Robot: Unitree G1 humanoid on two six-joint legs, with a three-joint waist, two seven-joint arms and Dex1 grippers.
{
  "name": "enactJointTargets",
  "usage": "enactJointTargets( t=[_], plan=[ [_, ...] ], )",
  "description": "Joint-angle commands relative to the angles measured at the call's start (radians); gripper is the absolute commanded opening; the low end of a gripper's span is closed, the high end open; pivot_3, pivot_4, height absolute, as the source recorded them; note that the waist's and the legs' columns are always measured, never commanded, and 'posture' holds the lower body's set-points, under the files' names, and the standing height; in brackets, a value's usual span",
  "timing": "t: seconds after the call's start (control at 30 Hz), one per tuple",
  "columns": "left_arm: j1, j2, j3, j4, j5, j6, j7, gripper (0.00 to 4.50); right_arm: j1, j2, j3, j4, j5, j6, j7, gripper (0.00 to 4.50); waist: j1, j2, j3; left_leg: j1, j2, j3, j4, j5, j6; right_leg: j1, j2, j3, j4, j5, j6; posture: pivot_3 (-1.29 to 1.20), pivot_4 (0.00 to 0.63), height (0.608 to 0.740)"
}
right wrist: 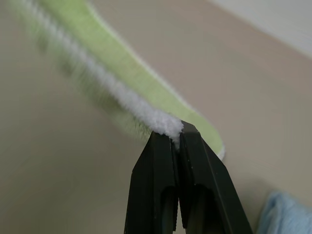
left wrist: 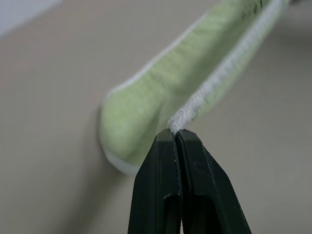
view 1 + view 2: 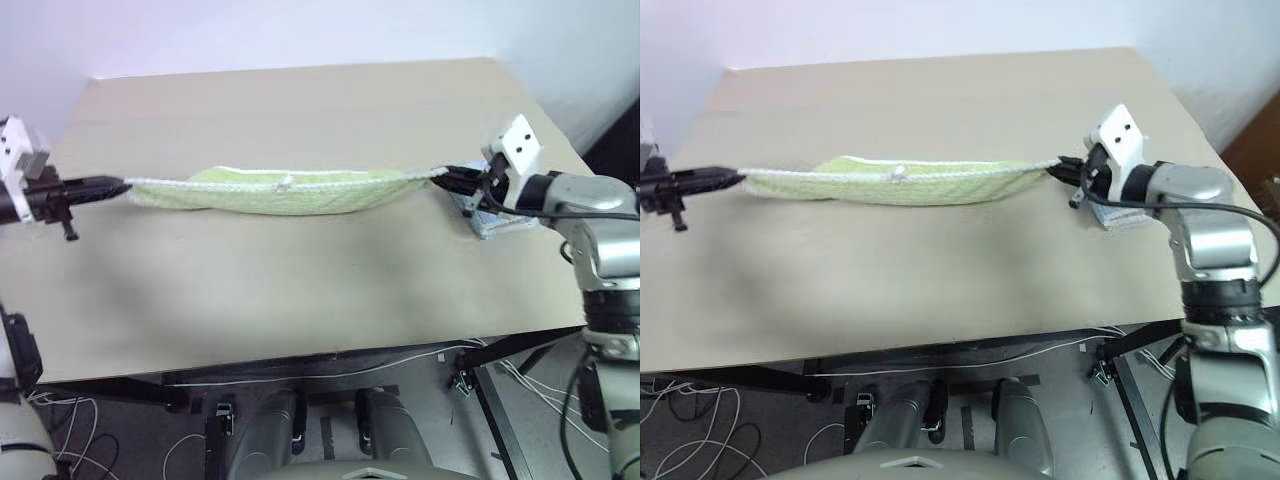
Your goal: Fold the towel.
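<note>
A robot stretches a green towel between 2 grippers over a table.

Above the beige table (image 3: pixel 300 290), the towel (image 3: pixel 290 190) sags (white edging uppermost) between the left gripper (image 3: pixel 118 184) and right gripper (image 3: pixel 447 175), each clamped on an end; a blue cloth (image 3: pixel 497 226) lies beneath the right one.

Beige table (image 3: pixel 300 290); light-green towel (image 3: pixel 290 192) sagging onto it mid-span; light-blue folded cloth (image 3: pixel 497 226) near right edge.
</note>
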Motion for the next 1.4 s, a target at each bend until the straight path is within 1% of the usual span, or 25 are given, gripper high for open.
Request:
enactJointTargets(
  t=[0.03, 0.13, 0.23, 0.3, 0.33, 0.47, 0.53, 0.6, 0.7, 0.77, 0.8, 0.87, 0.97, 1.0, 1.1, 1.17, 1.23, 1.3, 1.4],
  plan=[
    [0.130, 0.070, 0.047, -0.134, -0.075, 0.082, -0.019, 0.04, 0.072, -0.065, -0.064, -0.100, 0.060, 0.057, 0.041, 0.00, 0.001, 0.000, 0.000, 0.000, 0.000, 0.000, 0.000, 0.000, 0.000, 0.000, 0.000, 0.000, 0.000, 0.000, -0.001, 0.00, 0.150, 0.740],
    [0.366, 0.122, 0.051, -0.290, -0.161, 0.155, -0.019, 0.04, 0.169, -0.123, -0.075, -0.151, 0.088, 0.068, 0.099, 0.00, 0.001, 0.001, 0.000, 0.000, 0.000, 0.000, -0.001, -0.001, -0.002, 0.000, -0.001, 0.001, -0.001, -0.001, -0.004, 0.00, 0.150, 0.740],
    [0.528, 0.154, 0.087, -0.405, -0.235, 0.229, -0.019, 0.04, 0.233, -0.155, -0.065, -0.156, 0.080, 0.037, 0.121, 0.00, 0.000, 0.001, 0.000, -0.001, 0.000, 0.000, -0.003, -0.002, -0.002, -0.001, -0.002, 0.002, -0.003, -0.002, -0.005, 0.00, 0.150, 0.740],
    [0.636, 0.171, 0.124, -0.458, -0.265, 0.250, -0.019, 0.04, 0.282, -0.174, -0.077, -0.178, 0.115, 0.052, 0.162, 0.00, 0.001, 0.001, 0.000, -0.001, 0.001, 0.000, -0.003, -0.002, -0.003, -0.002, -0.002, 0.002, -0.003, -0.002, -0.005, 0.00, 0.150, 0.740],
    [0.676, 0.177, 0.140, -0.480, -0.276, 0.258, -0.019, 0.04, 0.302, -0.183, -0.082, -0.190, 0.129, 0.057, 0.179, 0.00, 0.001, 0.001, 0.000, -0.002, 0.001, 0.000, -0.003, -0.002, -0.003, -0.002, -0.002, 0.002, -0.003, -0.002, -0.005, 0.00, 0.150, 0.740],
    [0.833, 0.169, 0.196, -0.537, -0.236, 0.227, -0.009, 0.04, 0.410, -0.236, -0.119, -0.259, 0.178, 0.067, 0.246, 0.00, 0.004, 0.002, 0.000, -0.001, 0.001, 0.000, -0.005, -0.002, -0.003, -0.002, -0.002, 0.002, -0.005, -0.002, -0.006, 0.00, 0.150, 0.740],
    [0.938, 0.173, 0.222, -0.575, -0.218, 0.206, -0.013, 0.04, 0.483, -0.265, -0.161, -0.302, 0.214, 0.080, 0.287, 0.00, 0.003, 0.002, 0.000, -0.001, 0.001, 0.000, -0.007, -0.002, -0.003, -0.002, -0.003, 0.002, -0.006, -0.003, -0.007, 0.00, 0.150, 0.740],
    [1.021, 0.169, 0.263, -0.633, -0.228, 0.228, -0.011, 0.04, 0.565, -0.283, -0.220, -0.333, 0.246, 0.085, 0.324, 0.00, 0.004, 0.001, -0.001, 0.000, 0.001, 0.001, -0.012, -0.002, -0.003, -0.002, -0.003, 0.002, -0.009, -0.003, -0.007, 0.00, 0.150, 0.740],
    [1.109, 0.146, 0.316, -0.742, -0.243, 0.262, 0.025, 0.04, 0.641, -0.281, -0.325, -0.360, 0.336, 0.127, 0.363, 0.00, 0.006, 0.002, -0.001, 0.000, 0.001, 0.001, -0.016, -0.002, -0.003, -0.002, -0.003, 0.002, -0.014, -0.003, -0.007, 0.00, 0.150, 0.740],
    [1.154, 0.140, 0.346, -0.796, -0.251, 0.289, 0.025, 0.04, 0.675, -0.292, -0.358, -0.369, 0.356, 0.149, 0.376, 0.00, 0.006, 0.002, -0.001, 0.000, 0.001, 0.001, -0.016, -0.002, -0.003, -0.001, -0.003, 0.002, -0.015, -0.003, -0.007, 0.00, 0.150, 0.740],
    [1.164, 0.137, 0.358, -0.821, -0.258, 0.311, 0.031, 0.04, 0.709, -0.305, -0.359, -0.368, 0.328, 0.122, 0.394, 0.00, 0.006, 0.002, -0.001, 0.000, 0.001, 0.001, -0.016, -0.002, -0.003, -0.001, -0.003, 0.002, -0.016, -0.003, -0.007, 0.00, 0.150, 0.740],
    [1.143, 0.132, 0.352, -0.831, -0.253, 0.323, 0.057, 0.04, 0.721, -0.312, -0.338, -0.356, 0.296, 0.088, 0.391, 0.00, 0.007, 0.001, -0.001, 0.000, 0.001, 0.001, -0.017, -0.002, -0.003, 0.000, -0.003, 0.001, -0.018, -0.003, -0.007, 0.00, 0.150, 0.740],
    [1.056, 0.123, 0.304, -0.781, -0.228, 0.304, 0.087, 0.04, 0.651, -0.291, -0.286, -0.338, 0.307, 0.082, 0.352, 0.00, 0.006, 0.002, -0.001, 0.001, 0.001, 0.001, -0.018, -0.002, -0.003, 0.000, -0.003, 0.001, -0.018, -0.003, -0.007, 0.00, 0.150, 0.740],
    [1.006, 0.111, 0.286, -0.751, -0.227, 0.285, 0.087, 0.04, 0.625, -0.282, -0.260, -0.326, 0.304, 0.070, 0.351, 0.00, 0.005, 0.002, -0.001, 0.001, 0.001, 0.001, -0.018, -0.002, -0.003, 0.000, -0.003, 0.001, -0.018, -0.003, -0.007, 0.00, 0.150, 0.740],
    [0.740, 0.018, 0.222, -0.571, -0.183, 0.201, 0.208, 0.04, 0.505, -0.230, -0.149, -0.226, 0.247, 0.021, 0.322, 0.00, 0.008, 0.003, -0.003, 0.003, 0.001, 0.001, -0.017, -0.002, -0.003, -0.001, -0.003, 0.000, -0.019, -0.002, -0.007, 0.00, 0.150, 0.740],
    [0.606, -0.029, 0.178, -0.456, -0.140, 0.116, 0.221, 0.04, 0.411, -0.200, -0.079, -0.137, 0.192, -0.020, 0.309, 0.00, 0.009, 0.003, -0.004, 0.003, 0.001, 0.001, -0.016, -0.002, -0.003, 0.000, -0.003, 0.000, -0.018, -0.002, -0.006, 0.00, 0.150, 0.740],
    [0.504, -0.058, 0.137, -0.361, -0.106, 0.068, 0.216, 0.04, 0.332, -0.182, -0.034, -0.062, 0.164, -0.049, 0.316, 0.00, 0.008, 0.002, -0.004, 0.002, 0.000, 0.001, -0.014, -0.002, -0.003, -0.001, -0.003, 0.000, -0.018, 0.001, -0.003, 0.00, 0.150, 0.740],
    [0.420, -0.074, 0.104, -0.277, -0.081, 0.045, 0.210, 0.04, 0.262, -0.162, 0.000, 0.009, 0.136, -0.078, 0.316, 0.00, 0.007, 0.002, -0.004, -0.001, -0.001, 0.001, -0.013, -0.002, -0.002, -0.001, -0.003, 0.000, -0.016, 0.002, -0.001, 0.00, 0.150, 0.740],
    [0.301, -0.101, 0.055, -0.156, -0.027, 0.000, 0.228, 0.04, 0.161, -0.120, 0.052, 0.130, 0.080, -0.122, 0.302, 0.00, 0.006, 0.001, -0.004, -0.001, -0.001, 0.001, -0.013, -0.002, -0.002, -0.002, -0.002, 0.000, -0.015, 0.002, 0.000, 0.00, 0.150, 0.740]
  ],
)
